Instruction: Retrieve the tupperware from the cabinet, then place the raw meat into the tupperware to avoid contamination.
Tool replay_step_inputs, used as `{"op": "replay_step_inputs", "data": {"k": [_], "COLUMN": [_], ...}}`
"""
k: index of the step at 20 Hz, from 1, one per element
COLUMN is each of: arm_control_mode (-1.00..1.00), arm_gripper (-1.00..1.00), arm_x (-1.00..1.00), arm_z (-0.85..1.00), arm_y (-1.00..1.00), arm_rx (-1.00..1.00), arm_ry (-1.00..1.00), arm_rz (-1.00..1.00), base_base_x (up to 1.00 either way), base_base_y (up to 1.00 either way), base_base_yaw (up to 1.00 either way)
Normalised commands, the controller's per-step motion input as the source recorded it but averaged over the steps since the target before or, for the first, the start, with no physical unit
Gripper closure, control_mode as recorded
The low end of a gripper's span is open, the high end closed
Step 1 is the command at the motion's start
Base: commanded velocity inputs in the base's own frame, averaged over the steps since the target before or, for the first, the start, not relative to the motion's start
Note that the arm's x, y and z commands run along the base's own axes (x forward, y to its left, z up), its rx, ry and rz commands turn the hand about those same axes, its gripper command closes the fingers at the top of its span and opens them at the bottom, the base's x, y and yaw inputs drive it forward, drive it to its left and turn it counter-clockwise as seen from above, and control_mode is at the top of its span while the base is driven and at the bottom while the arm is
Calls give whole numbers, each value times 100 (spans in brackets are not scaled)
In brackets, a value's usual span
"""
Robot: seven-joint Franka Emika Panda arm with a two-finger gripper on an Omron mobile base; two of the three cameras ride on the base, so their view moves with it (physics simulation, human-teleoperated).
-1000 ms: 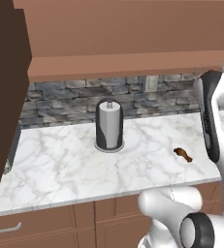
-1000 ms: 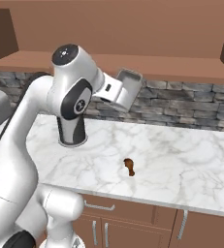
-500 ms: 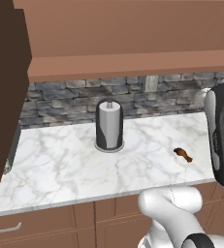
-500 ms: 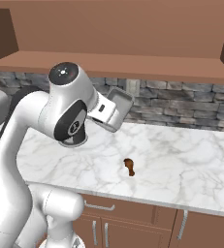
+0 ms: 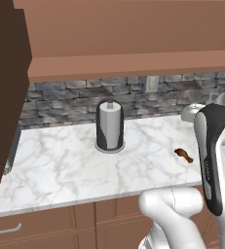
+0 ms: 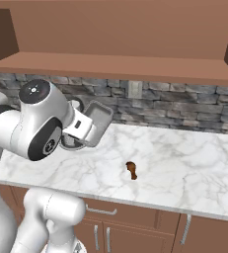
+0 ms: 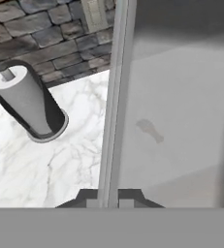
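My gripper (image 6: 87, 129) is shut on the rim of the tupperware (image 6: 98, 120), a small grey translucent container, and holds it tilted on edge above the left part of the marble counter. In the hand view its rim (image 7: 111, 97) runs up between my two fingertips (image 7: 89, 195), and its pale body fills the right side. The raw meat (image 6: 132, 169), a tiny reddish-brown chunk, lies on the counter to the right of the gripper; it lies at the counter's right, by the arm, as raw meat (image 5: 183, 154) and shows faintly through the container as raw meat (image 7: 150, 130). The cabinet (image 5: 123, 29) hangs open above.
A paper towel roll (image 5: 109, 126) stands on the counter near the stone backsplash, to the left of the meat. The open cabinet door (image 5: 2, 97) juts out at the far left. A wall outlet (image 6: 133, 89) sits on the backsplash. Drawers (image 6: 101, 211) run under the counter edge.
The arm has come down and drawn back from the cabinet with the tupperware in its grip, bringing it lower over the counter. The meat and paper towel roll have stayed put.
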Motion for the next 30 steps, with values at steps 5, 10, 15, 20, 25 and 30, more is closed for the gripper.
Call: {"op": "replay_step_inputs", "data": {"k": [5, 10, 15, 20, 25, 30], "arm_control_mode": [-100, -100, -100, -100, -100, -100], "arm_gripper": [100, 100, 100, 100, 100, 100], "arm_x": [-22, 6, 29, 30, 20, 18], "arm_z": [-25, -24, -22, -35, -51, -48], "arm_y": [53, 45, 24, 18, 13, 8], "arm_rx": [3, 2, 3, 1, -4, -5], "arm_ry": [2, 9, 16, 16, 10, 7], "arm_rz": [3, 3, 2, 3, 5, 6], "base_base_x": [0, 0, 0, 0, 0, 0], "base_base_y": [0, 0, 0, 0, 0, 0], "base_base_yaw": [0, 0, 0, 0, 0, 0]}}
